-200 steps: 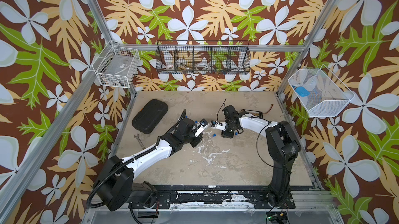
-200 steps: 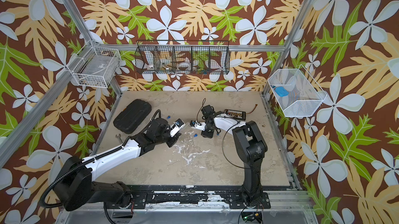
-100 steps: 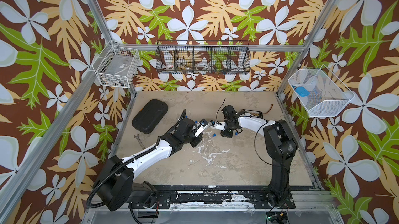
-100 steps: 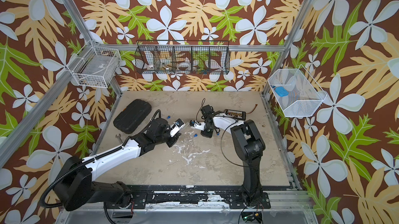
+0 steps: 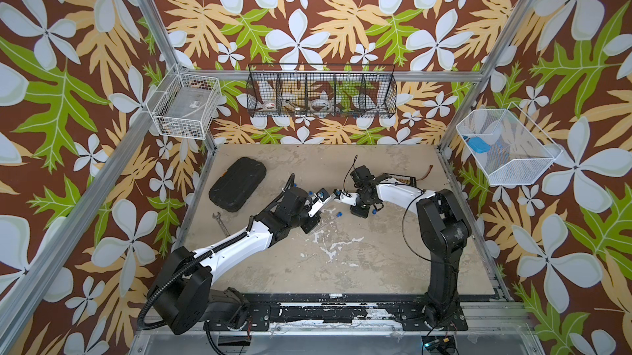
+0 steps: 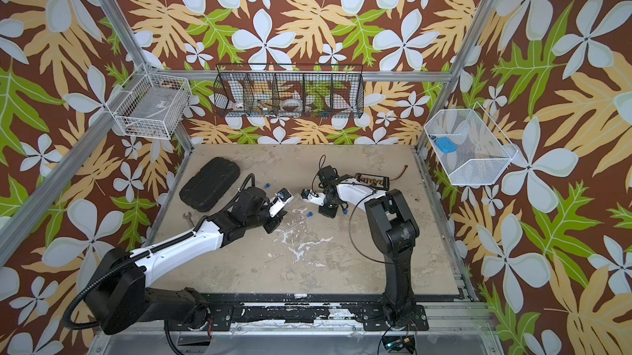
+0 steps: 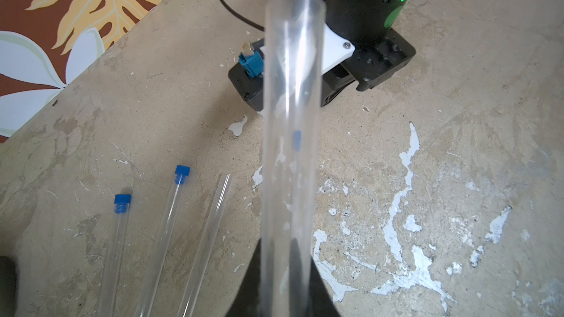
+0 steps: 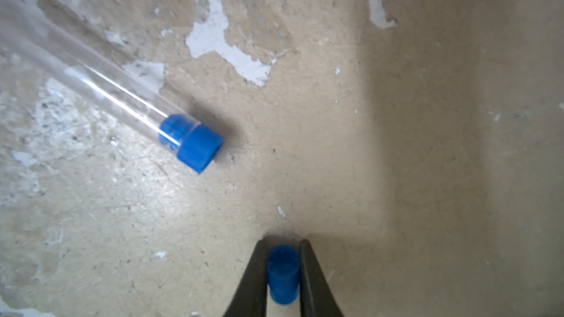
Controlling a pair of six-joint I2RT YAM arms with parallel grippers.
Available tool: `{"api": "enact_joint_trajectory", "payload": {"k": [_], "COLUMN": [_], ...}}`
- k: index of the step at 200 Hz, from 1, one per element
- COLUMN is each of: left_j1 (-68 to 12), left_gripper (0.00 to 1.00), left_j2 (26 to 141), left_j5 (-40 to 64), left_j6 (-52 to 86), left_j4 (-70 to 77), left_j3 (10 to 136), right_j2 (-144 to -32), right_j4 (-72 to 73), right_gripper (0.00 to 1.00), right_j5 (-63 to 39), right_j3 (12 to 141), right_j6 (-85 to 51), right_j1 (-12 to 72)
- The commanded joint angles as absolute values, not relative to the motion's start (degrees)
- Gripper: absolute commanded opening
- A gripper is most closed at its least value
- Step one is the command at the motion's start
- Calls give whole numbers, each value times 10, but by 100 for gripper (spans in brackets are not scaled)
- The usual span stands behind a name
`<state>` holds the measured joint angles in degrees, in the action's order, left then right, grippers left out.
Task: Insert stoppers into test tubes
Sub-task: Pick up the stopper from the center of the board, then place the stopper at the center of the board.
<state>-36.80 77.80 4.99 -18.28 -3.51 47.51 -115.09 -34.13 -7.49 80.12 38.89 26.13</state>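
- While the left claw (image 5: 318, 200) is clamped narrow on the held tube (image 7: 293, 123), that clear, thin-walled tube juts out left of the middle of the tabletop (image 5: 342, 268), its open mouth toward the right arm. A push on the mouth could, I judge, slide the smooth tube back through the grip or swing it off line.
- Just beyond the left claw, two capped tubes (image 7: 166, 224) and one open tube (image 7: 210, 227) lie side by side, the caps bright blue. A low sweep of either arm could roll them.
- Right of them, the right claw (image 8: 283, 246) is pinched on a stopper (image 8: 283, 275) down at the tabletop. It is a tiny blue plug held by its sides. So small a hold may let it twist or pop free on lifting, and a tilted plug would likely jam at the rim.
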Motion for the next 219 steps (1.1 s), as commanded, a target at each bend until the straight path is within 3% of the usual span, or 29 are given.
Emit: {"api": "enact_joint_trajectory", "payload": {"k": [1,45,134,170,219], "left_j1": [-366,-367,-366,-367,-366], "left_gripper": [0,0,0,0,0], "left_j2": [774,764,728,725,721], "left_j5": [50,39,10,9,4], "left_j6": [-181,-174,-166,-166,-169], "left_j4": [-21,-17,5,7,6], "left_j3": [475,473,460,458,456], "right_j2": [-1127,-1018,-777,-801,-867], "right_j4": [-346,-299,-167,-241,-256], "right_gripper": [17,12,7,7,6], "right_j5": [-88,-125,-56,7,24], "right_j3": [807,751,463,491,516], "right_j6": [333,157,-570,-745,-842], "right_j1": [264,267,274,295,305]}}
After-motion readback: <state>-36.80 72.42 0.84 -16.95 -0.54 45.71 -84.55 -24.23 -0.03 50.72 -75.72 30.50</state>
